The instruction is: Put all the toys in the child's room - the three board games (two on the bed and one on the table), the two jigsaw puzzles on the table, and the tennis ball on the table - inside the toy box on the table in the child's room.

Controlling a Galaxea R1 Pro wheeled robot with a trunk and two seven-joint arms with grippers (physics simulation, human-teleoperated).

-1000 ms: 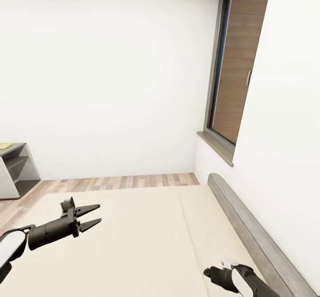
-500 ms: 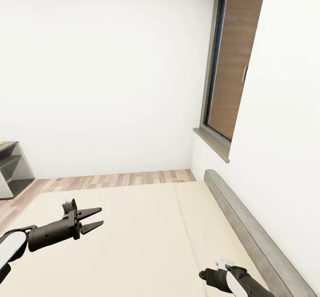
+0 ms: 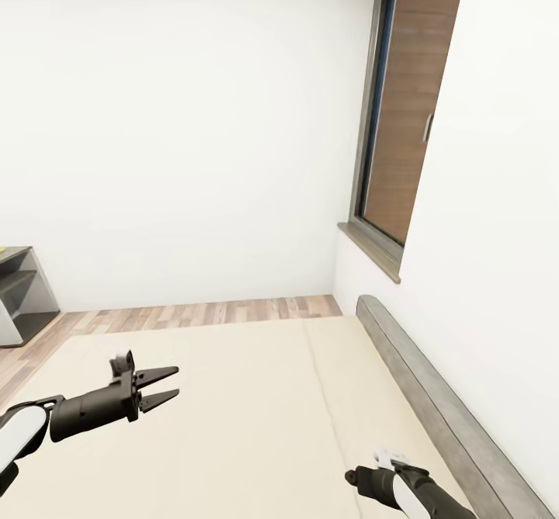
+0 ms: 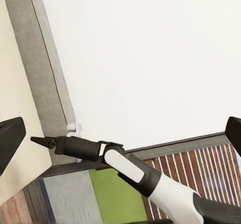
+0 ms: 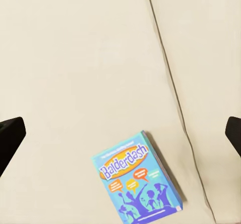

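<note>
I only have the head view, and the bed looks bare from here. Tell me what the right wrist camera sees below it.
Observer: A blue Balderdash board game lies flat on the beige mattress.
Operator: Place it against the mattress seam.
Observer: It lies close beside the seam, not across it.
Operator: Give me the grip state on that arm.
Observer: The right gripper is open, its fingertips wide apart and holding nothing.
</note>
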